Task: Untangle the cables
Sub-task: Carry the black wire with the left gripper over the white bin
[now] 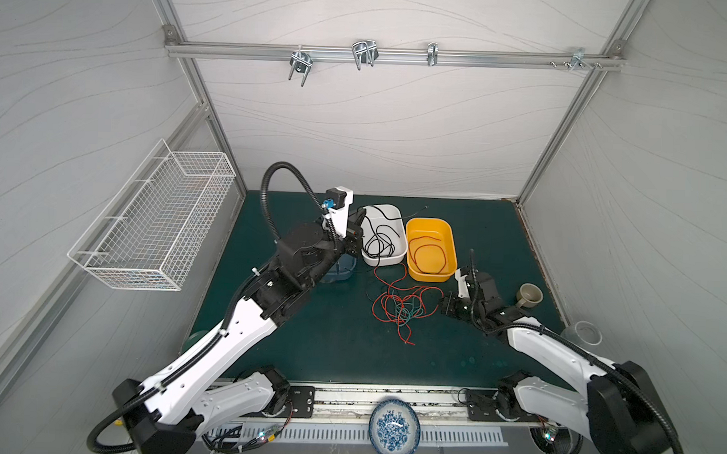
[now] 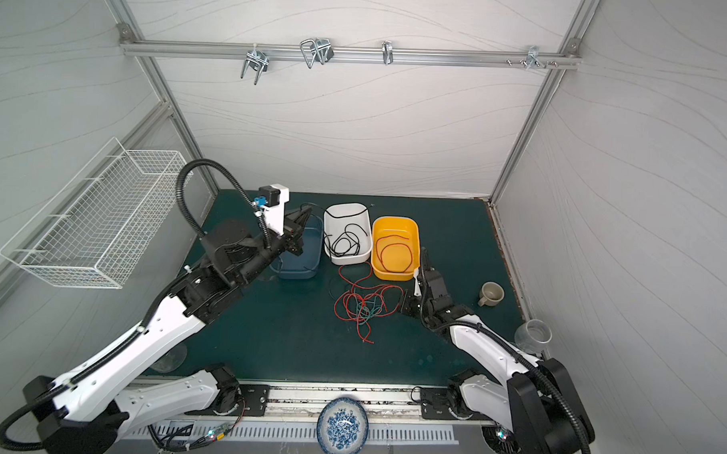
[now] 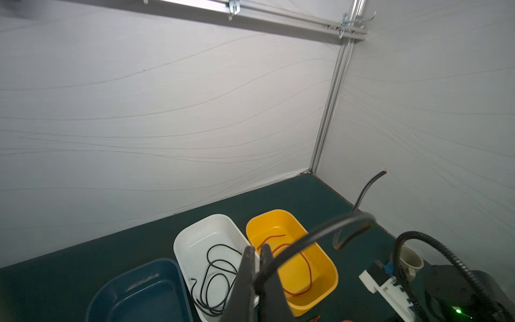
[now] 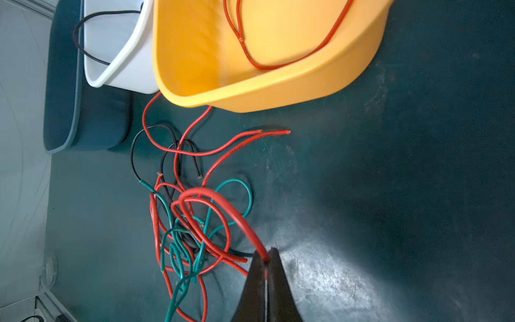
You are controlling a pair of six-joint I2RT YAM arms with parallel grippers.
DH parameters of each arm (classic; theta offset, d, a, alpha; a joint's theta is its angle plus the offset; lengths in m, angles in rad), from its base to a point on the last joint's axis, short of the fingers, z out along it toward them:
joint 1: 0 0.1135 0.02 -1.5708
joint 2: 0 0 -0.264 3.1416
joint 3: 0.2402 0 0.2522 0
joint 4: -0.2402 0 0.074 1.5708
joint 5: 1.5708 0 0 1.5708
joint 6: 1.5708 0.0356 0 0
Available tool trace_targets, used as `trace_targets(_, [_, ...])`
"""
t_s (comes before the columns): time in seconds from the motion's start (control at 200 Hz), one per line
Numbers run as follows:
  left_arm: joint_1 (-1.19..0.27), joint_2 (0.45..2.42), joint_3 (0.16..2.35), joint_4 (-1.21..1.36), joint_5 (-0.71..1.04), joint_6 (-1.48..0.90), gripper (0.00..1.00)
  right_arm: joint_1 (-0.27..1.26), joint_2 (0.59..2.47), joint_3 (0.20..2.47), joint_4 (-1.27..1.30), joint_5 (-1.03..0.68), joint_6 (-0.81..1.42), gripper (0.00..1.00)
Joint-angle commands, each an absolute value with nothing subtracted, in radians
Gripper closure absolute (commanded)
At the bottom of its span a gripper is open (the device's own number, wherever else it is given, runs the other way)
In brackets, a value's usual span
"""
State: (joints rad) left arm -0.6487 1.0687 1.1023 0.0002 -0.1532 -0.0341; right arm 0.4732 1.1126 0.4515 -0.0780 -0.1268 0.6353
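Observation:
A tangle of red, teal-green and black cables (image 1: pixel 400 308) (image 2: pixel 363 307) (image 4: pixel 195 223) lies on the green mat in front of the tubs. My right gripper (image 1: pixel 444 308) (image 4: pixel 269 255) sits low at the tangle's right side, shut on a red cable (image 4: pixel 237 212) that arcs up out of the pile. My left gripper (image 2: pixel 299 228) (image 3: pixel 257 252) hangs raised near the white tub (image 1: pixel 383 263), shut on a black cable (image 3: pixel 306 237) whose free end curls in the air. More black cable lies coiled in the white tub; a red cable (image 1: pixel 429 251) lies in the yellow tub (image 1: pixel 431 277).
A dark blue tub (image 3: pixel 133 292) stands left of the white one, partly under my left arm. A beige cup (image 1: pixel 530 294) and a clear glass (image 1: pixel 582 333) stand at the right edge. A patterned plate (image 1: pixel 394 428) rests at the front. A wire basket (image 1: pixel 154 220) hangs on the left wall.

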Motion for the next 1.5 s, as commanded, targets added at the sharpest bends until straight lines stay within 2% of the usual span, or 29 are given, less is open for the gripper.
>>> trace_targets(0.0, [-0.624, 1.15, 1.181, 0.135, -0.152, -0.025, 1.0, 0.482, 1.109, 0.449, -0.059, -0.114, 0.63, 1.0])
trace_targets(0.815, [-0.545, 1.682, 1.22, 0.592, -0.323, -0.103, 1.0, 0.491, 1.114, 0.448, -0.047, -0.114, 0.63, 1.0])
trace_targets(1.27, [-0.546, 1.674, 1.281, 0.622, -0.292, -0.168, 1.0, 0.494, 1.127, 0.448, -0.035, -0.121, 0.63, 1.0])
trace_targets(1.495, [-0.545, 1.676, 1.231, 0.643, -0.302, -0.18, 1.0, 0.5, 1.137, 0.451, -0.032, -0.124, 0.63, 1.0])
